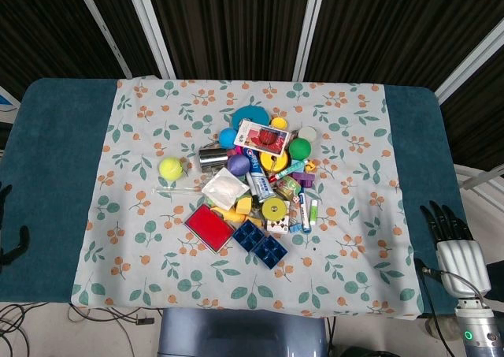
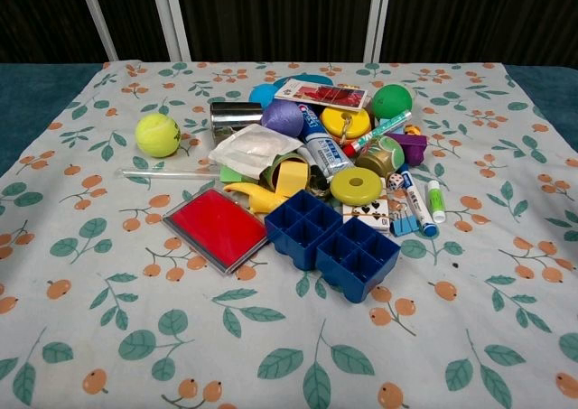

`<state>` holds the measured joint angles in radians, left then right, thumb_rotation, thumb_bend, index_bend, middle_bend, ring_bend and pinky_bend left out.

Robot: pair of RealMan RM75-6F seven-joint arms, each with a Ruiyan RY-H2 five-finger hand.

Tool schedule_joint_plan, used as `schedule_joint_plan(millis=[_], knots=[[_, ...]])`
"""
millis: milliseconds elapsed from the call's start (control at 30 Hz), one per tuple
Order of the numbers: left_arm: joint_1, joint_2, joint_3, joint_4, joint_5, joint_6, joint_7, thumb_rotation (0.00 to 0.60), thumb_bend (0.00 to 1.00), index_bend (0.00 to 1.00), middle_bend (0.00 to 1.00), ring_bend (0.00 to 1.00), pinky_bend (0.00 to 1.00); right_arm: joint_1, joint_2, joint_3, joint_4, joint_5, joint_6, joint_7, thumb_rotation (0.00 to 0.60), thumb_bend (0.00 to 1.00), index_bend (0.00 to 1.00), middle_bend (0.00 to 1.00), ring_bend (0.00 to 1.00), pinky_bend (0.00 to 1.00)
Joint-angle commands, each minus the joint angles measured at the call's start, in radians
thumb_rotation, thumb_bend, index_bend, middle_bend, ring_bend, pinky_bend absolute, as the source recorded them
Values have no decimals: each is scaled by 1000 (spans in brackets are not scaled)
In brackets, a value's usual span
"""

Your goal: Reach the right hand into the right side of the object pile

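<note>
The object pile [image 1: 256, 184] lies in the middle of the flowered cloth [image 1: 354, 239]. Its right side holds a green ball [image 1: 299, 148] [image 2: 391, 100], a purple piece [image 1: 305, 180] [image 2: 411, 144], a blue marker [image 1: 303, 211] [image 2: 414, 201] and a green glue stick [image 1: 313, 210] [image 2: 436, 200]. My right hand [image 1: 453, 243] rests at the table's right front edge, far right of the pile, fingers straight, spread and holding nothing. Of my left hand [image 1: 9, 239] only dark finger parts show at the left edge. The chest view shows neither hand.
A blue grid tray [image 1: 260, 243] [image 2: 332, 242] and a red flat pad [image 1: 209, 226] [image 2: 217, 228] mark the pile's front. A tennis ball [image 1: 170, 168] [image 2: 157, 134] sits at its left. Bare cloth lies between my right hand and the pile. Teal table cover [image 1: 429, 152] borders the cloth.
</note>
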<state>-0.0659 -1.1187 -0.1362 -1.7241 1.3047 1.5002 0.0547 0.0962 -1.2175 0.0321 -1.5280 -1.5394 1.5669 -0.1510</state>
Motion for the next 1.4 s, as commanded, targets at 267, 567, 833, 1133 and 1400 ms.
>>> schedule_joint_plan(millis=[267,567,833,1133,1400], knots=[[3,-2,1,-4,-1,6,9,600,490,28,0,0,0,-1,8,-1,-9,-7,-16,17,600,193,34,56,73,208],[2,-9,1,0,4,8,14,600,490,28,0,0,0,-5,15,12,-5,1,-15,43,600,192,33,56,68,208],[3,-8,1,-1,1,9,11,600,490,28,0,0,0,-6,17,15,-4,-3,-21,64,600,178,33,56,68,208],[6,-6,-3,-6,-1,17,12,600,490,28,0,0,0,42,52,21,-5,-3,-112,136,600,178,35,59,68,208],[5,-12,0,-10,-2,13,24,600,490,28,0,0,0,214,160,117,-93,74,-350,184,600,178,35,78,72,208]])
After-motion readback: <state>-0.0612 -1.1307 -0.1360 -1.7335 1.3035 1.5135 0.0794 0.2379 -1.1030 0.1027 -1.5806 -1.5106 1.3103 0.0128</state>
